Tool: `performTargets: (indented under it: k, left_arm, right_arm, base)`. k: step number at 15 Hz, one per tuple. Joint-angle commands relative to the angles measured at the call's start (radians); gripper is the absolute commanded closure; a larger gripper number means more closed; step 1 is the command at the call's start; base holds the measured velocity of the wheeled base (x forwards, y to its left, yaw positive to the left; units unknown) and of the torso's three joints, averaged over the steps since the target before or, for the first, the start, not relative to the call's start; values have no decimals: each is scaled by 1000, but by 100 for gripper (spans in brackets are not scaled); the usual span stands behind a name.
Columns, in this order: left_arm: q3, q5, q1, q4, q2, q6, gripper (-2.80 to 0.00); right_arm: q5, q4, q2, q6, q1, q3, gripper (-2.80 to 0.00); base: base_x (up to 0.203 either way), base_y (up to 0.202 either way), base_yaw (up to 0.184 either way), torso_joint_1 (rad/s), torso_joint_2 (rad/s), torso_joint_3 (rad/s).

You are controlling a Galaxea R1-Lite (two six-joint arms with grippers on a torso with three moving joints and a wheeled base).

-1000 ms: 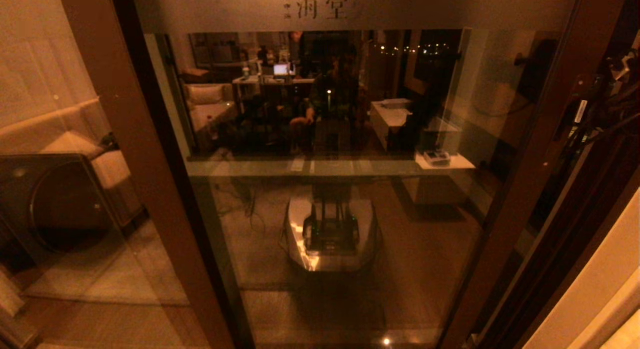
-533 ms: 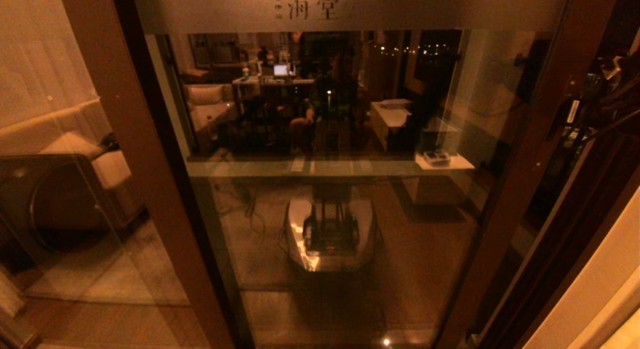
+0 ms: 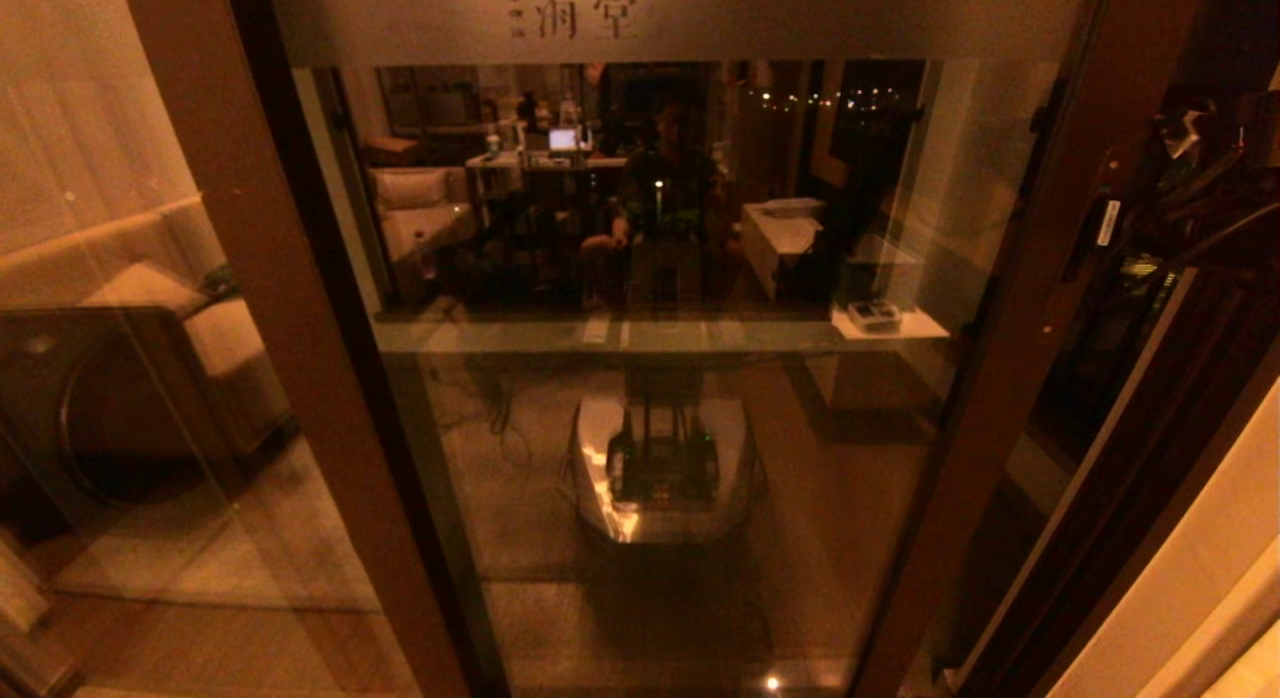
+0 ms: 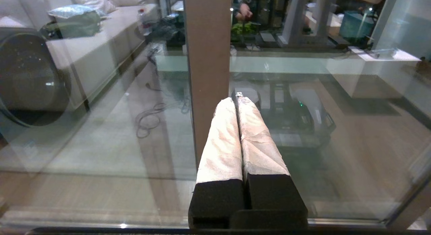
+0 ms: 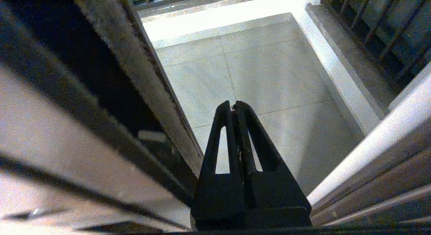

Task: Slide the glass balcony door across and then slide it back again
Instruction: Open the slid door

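The glass balcony door [image 3: 700, 228] fills the middle of the head view, with a frosted top band [image 3: 700, 18] and a brown right stile [image 3: 1040, 278]. My right arm [image 3: 1200, 178] reaches past that stile into the open gap. In the right wrist view the right gripper [image 5: 233, 105] is shut and empty, hanging over the pale balcony tiles [image 5: 262, 66] right beside the stile's edge [image 5: 141, 80]. The cloth-wrapped left gripper [image 4: 235, 99] is shut on nothing and points at the glass next to a brown upright [image 4: 207, 60].
A second brown-framed glass panel [image 3: 120, 328] stands on the left behind a wide brown upright [image 3: 290, 328]. The fixed door frame [image 3: 1150, 458] and a cream wall [image 3: 1220, 578] bound the gap on the right. A barred railing [image 5: 380, 23] edges the balcony.
The door has slid left: its frosted lettering and right stile have shifted left, and the gap on the right has widened. My right arm has moved left with the stile.
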Motion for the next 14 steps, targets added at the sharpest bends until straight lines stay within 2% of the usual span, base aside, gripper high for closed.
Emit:
performTargets:
  k: [1, 7, 14]
  left_arm:
    - [34, 0, 1, -1, 1, 0, 0]
    - [34, 0, 1, -1, 1, 0, 0]
    - [34, 0, 0, -1, 1, 0, 0]
  right_arm:
    - [-9, -1, 0, 0, 17, 1, 0]
    - [-44, -1, 7, 0, 71, 0, 0]
    - [-47, -1, 11, 1, 136, -4, 0]
  base:
    - [0, 0, 0, 0, 0, 0]
    - [0, 0, 0, 0, 0, 0]
    - [0, 0, 0, 0, 0, 0]
